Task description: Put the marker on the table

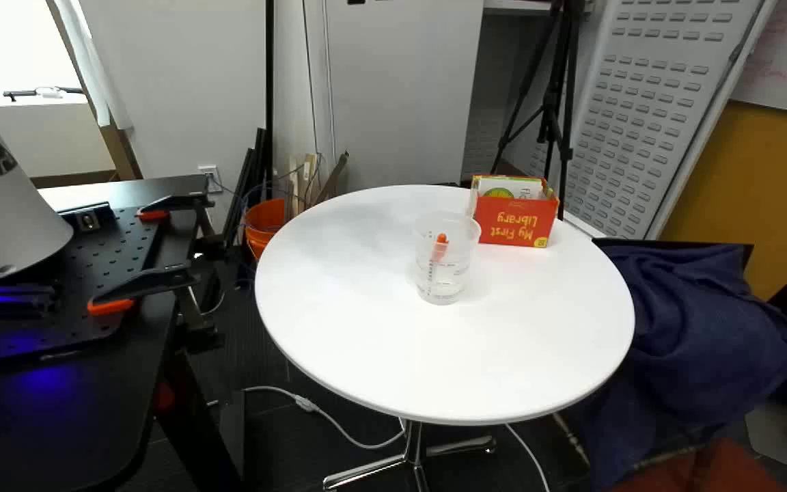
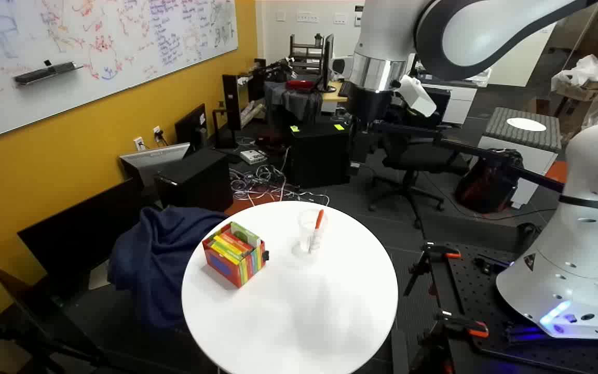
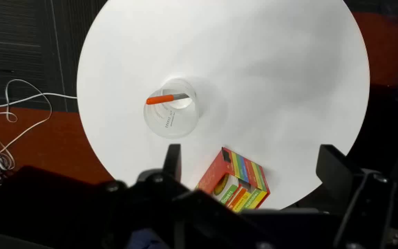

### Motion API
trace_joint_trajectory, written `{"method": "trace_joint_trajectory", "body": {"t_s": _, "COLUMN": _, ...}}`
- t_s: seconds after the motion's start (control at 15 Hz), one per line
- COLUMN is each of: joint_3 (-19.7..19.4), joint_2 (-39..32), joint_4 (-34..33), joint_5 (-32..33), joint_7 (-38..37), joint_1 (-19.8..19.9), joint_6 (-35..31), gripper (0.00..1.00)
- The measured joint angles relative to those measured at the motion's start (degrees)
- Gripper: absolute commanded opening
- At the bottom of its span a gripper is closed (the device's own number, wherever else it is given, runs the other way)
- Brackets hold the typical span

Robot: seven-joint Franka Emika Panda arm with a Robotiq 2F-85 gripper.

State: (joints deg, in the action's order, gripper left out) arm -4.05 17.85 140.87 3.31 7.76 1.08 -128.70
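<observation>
The marker, a thin stick with an orange-red end and a grey end, leans tilted inside the clear cup in both exterior views, with the orange-red end up (image 1: 441, 246) (image 2: 319, 219). The wrist view also shows the marker (image 3: 160, 100), its orange-red end at the rim. The clear cup (image 1: 443, 287) stands upright on the round white table (image 1: 346, 328). My gripper (image 3: 249, 157) is open and empty in the wrist view, fingers wide apart. In an exterior view the gripper (image 2: 356, 161) hangs high above the table's far side, well apart from the cup.
An orange-red box of small books (image 1: 513, 222) stands on the table near the cup; it lies between my fingers' lines of sight in the wrist view (image 3: 212, 173). A dark blue cloth (image 2: 159, 259) is beside the table. The black desk (image 1: 59, 410) carries the arm's base.
</observation>
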Motion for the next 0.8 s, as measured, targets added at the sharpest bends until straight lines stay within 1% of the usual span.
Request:
{"method": "trace_joint_trajectory", "body": {"t_s": 0.6, "joint_3": 0.0, "joint_2": 0.0, "joint_4": 0.0, "joint_5": 0.0, "joint_7": 0.0, "joint_1": 0.0, "joint_6": 0.0, "gripper": 1.00}}
{"method": "trace_joint_trajectory", "body": {"t_s": 0.8, "joint_3": 0.0, "joint_2": 0.0, "joint_4": 0.0, "joint_5": 1.3, "joint_7": 0.0, "joint_1": 0.2, "joint_6": -0.2, "gripper": 1.00}}
